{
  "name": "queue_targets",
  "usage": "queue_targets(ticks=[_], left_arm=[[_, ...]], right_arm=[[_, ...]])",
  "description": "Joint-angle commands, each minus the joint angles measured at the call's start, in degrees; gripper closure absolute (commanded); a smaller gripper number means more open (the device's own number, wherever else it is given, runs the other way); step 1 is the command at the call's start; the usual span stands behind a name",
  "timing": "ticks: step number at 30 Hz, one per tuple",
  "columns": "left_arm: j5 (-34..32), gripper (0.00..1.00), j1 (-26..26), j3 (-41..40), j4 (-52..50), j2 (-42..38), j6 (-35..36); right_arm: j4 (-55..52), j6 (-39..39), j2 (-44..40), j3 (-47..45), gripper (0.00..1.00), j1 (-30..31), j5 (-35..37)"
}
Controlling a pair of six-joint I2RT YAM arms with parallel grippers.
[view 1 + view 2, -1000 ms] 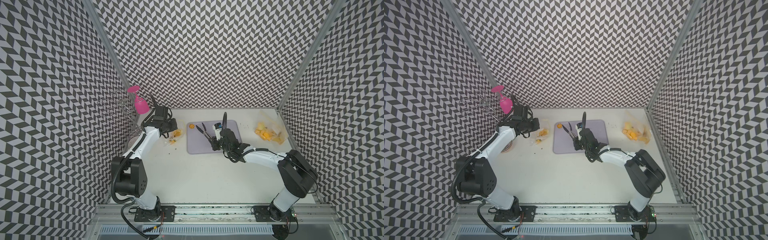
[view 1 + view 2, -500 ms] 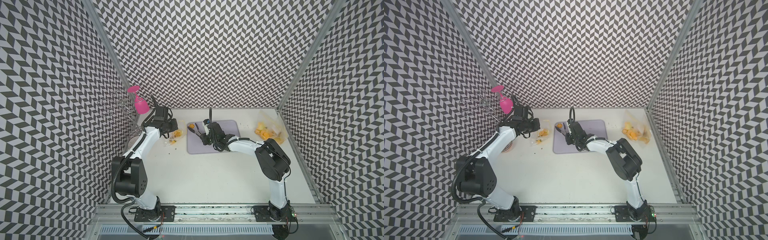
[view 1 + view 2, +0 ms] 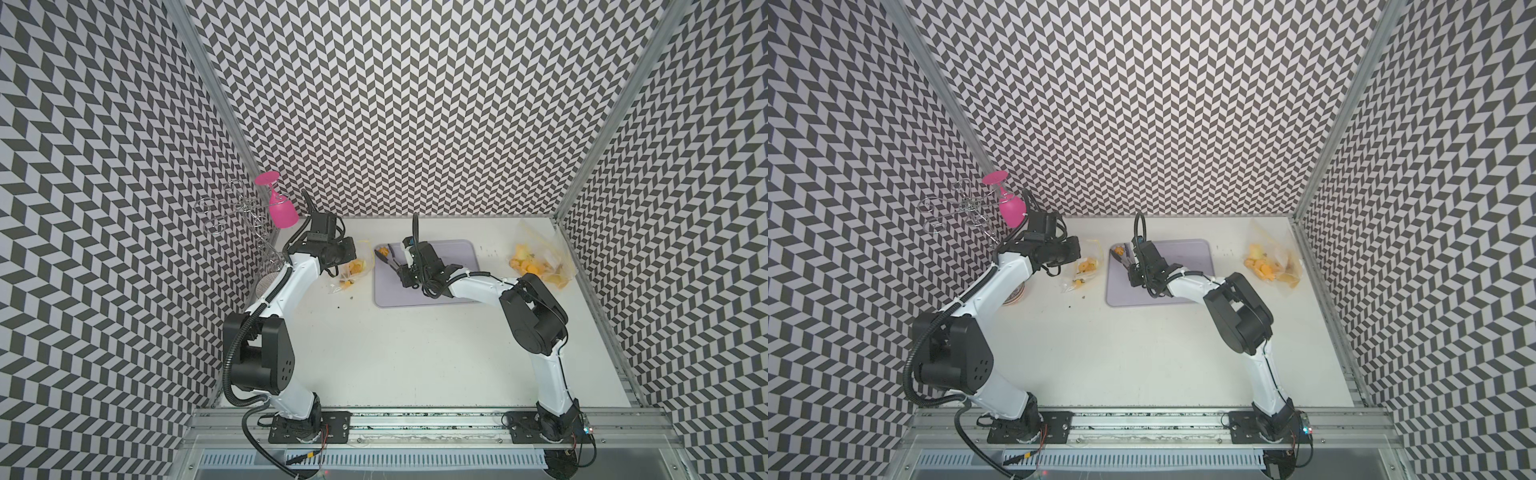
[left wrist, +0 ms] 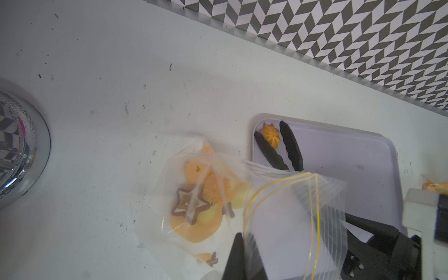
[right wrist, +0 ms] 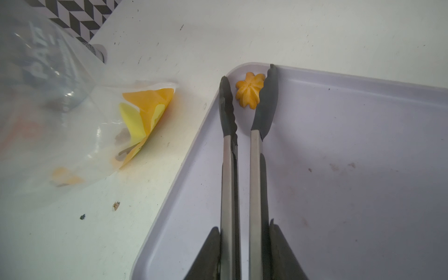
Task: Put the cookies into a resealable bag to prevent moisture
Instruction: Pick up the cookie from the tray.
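My left gripper (image 4: 244, 259) is shut on the mouth edge of a clear resealable bag (image 4: 278, 218) with a yellow zip line, left of the tray (image 3: 449, 286). Several orange-yellow cookies (image 4: 194, 218), one with a brown star, lie inside the bag (image 3: 355, 266). My right gripper (image 5: 244, 225) is shut on metal tongs (image 5: 242, 169) with black tips. The tips straddle a flower-shaped cookie (image 5: 249, 93) in the lavender tray's far left corner, and one tip touches it. In both top views that cookie (image 3: 382, 251) (image 3: 1119, 250) sits at the tongs' end.
A pink wine glass (image 3: 280, 208) hangs upside down on a wire rack at the back left, and the rack's chrome base (image 4: 14, 145) stands close to the bag. Another clear bag with yellow pieces (image 3: 540, 262) lies at the far right. Crumbs (image 5: 116, 204) dot the white table.
My right arm has swung the tongs left across the tray to its far left corner, and the tips now sit around the cookie. The left arm holds still with the bag.
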Motion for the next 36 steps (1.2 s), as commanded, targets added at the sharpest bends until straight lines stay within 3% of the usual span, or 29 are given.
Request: queue_targets(ticks=[1, 9, 21, 30, 36], left_arm=[[0.2, 1.0, -0.2, -0.8, 1.3, -0.9, 0.1], [1.9, 1.0, -1.2, -0.4, 1.1, 0.7, 1.0], [2.5, 1.0, -6.5, 1.7, -0.6, 4.5, 2.2], [3.2, 1.0, -6.8, 2.7, -0.9, 5.7, 2.1], [3.6, 1.0, -6.9, 2.9, -1.1, 6.2, 2.3]], right_arm=[[1.0, -0.3, 1.0, 1.9, 0.75, -0.2, 0.4], [2.1, -0.4, -4.2, -2.2, 0.79, -0.5, 0.8], [6.7, 1.3, -28.8, -25.6, 0.81, -0.9, 6.5], [9.6, -2.5, -45.6, -37.2, 0.81, -0.1, -4.1], [10.0, -5.7, -46.9, -37.2, 0.81, 0.9, -13.5]])
